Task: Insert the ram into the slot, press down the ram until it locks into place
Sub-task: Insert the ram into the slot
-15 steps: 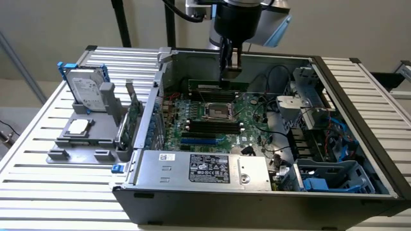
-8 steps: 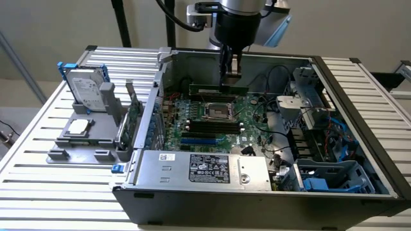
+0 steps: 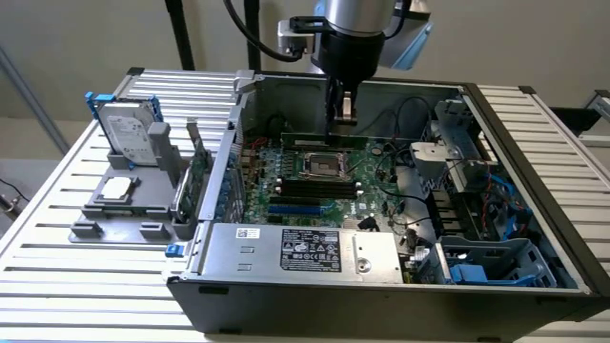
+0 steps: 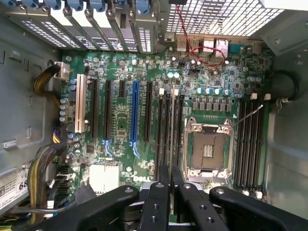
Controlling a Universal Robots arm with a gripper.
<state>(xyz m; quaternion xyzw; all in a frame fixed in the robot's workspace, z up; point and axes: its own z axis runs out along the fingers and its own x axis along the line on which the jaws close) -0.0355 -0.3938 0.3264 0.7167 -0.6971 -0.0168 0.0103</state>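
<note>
Matt black gripper (image 4: 169, 175). In its grip: long green circuit-board ram (image 3: 315, 141), slight sheen. Beneath: black plastic memory slots (image 4: 160, 130); square bare-metal CPU socket (image 4: 208, 149), shiny; grey sheet-metal case wall (image 4: 19, 96), dull.

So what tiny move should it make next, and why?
Probably ease straight down: the gripper grips the ram on edge, seemingly lined up along a black memory slot beside the CPU socket, not visibly seated.

Above the slot (image 3: 310, 187) and the CPU socket (image 3: 322, 166) the open case (image 3: 381, 307) leaves clear room, hemmed by the power supply (image 3: 296, 250) near and the drive cage (image 3: 458, 157) on the exterior view's right.
</note>
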